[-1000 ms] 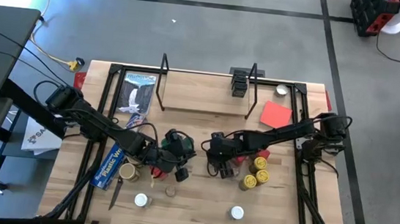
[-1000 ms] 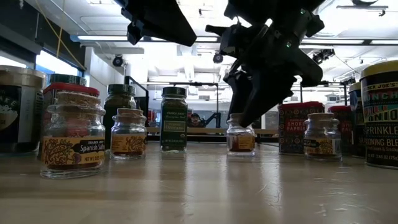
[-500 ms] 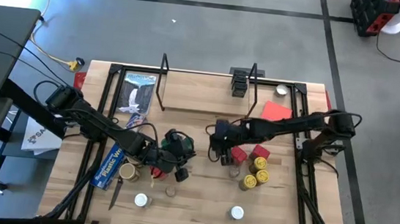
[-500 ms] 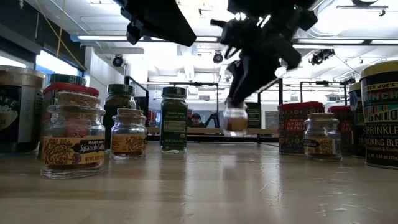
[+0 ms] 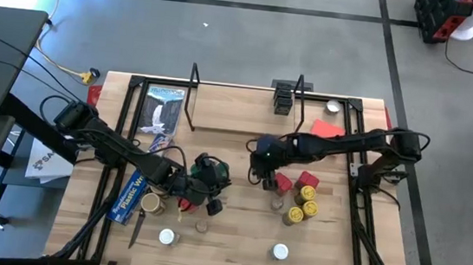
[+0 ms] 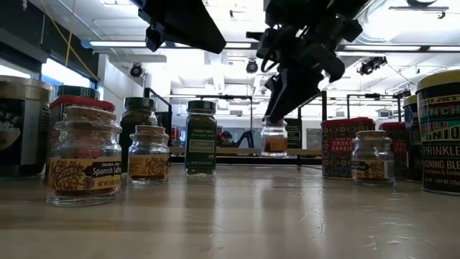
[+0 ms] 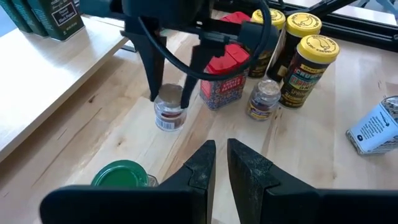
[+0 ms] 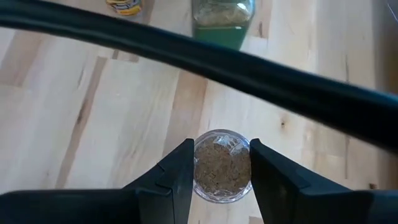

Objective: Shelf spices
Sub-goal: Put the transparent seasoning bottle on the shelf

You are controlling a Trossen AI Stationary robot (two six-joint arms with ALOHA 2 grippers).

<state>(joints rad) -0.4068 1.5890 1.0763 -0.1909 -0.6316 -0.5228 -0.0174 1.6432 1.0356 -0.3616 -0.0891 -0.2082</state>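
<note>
Right gripper [image 8: 219, 163] had a small jar [image 8: 222, 165] pinched and lifted off the table, probably shelf-bound [image 5: 238, 115]. Left gripper [image 7: 221, 163] sat closed, empty, waiting among the jars.

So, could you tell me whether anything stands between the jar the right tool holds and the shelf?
Nothing visible does. The right tool holds the small jar clear of the table, and bare tabletop lies between it and the shelf.
</note>
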